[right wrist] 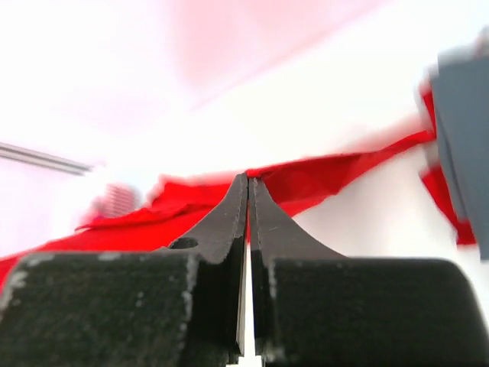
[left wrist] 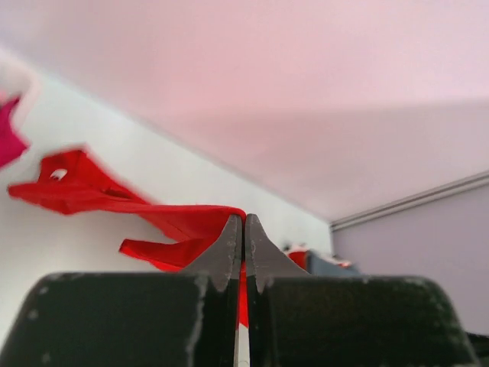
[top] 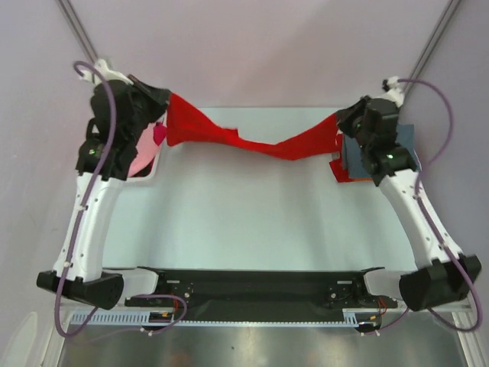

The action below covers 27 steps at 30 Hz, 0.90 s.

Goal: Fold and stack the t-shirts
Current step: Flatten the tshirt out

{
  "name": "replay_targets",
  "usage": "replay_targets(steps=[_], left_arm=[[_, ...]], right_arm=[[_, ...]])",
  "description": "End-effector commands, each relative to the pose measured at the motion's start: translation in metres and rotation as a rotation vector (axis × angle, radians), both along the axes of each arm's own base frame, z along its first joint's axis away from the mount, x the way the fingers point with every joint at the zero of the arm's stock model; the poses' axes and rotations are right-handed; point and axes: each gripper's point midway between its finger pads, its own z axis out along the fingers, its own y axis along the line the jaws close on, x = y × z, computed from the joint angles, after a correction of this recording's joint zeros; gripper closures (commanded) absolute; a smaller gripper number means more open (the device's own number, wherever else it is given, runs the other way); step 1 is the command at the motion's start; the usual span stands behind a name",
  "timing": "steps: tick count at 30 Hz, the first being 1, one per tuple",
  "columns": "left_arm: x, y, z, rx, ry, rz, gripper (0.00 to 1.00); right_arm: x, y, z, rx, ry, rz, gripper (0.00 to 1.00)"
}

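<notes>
A plain bright red t-shirt hangs stretched above the table between both grippers and sags in the middle. My left gripper is shut on its left end; the cloth shows pinched between the fingers. My right gripper is shut on its right end, with the cloth showing past the fingers. A grey-blue folded shirt lies on red and orange ones at the right, under the right arm. Pink and magenta shirts lie in the basket at the left.
The white lattice basket stands at the table's left edge, partly under the left arm. The pale table surface spreads below the hanging shirt. A black rail runs along the near edge between the arm bases.
</notes>
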Motion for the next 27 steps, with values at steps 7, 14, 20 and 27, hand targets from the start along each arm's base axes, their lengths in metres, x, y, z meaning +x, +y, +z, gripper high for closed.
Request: replay_targets(steps=[7,14,20,27], left_arm=[[-0.14,0.03,0.22,0.012,-0.607,-0.039,1.0],[-0.246,0.05,0.28,-0.053,-0.865,-0.031,1.0],[-0.244,0.047,0.287,-0.113,-0.854,-0.055,1.0],[-0.159,0.033,0.254,-0.13,-0.678,-0.036,1.0]], right_arm=[[-0.127,-0.03,0.178,0.027,-0.407,0.009,1.0],[-0.207,-0.04,0.222,0.113,-0.542,0.034,1.0],[-0.239,-0.046,0.248,0.134,-0.599,0.039,1.0],[-0.187,-0.045,0.212,0.094,-0.465,-0.017,1.0]])
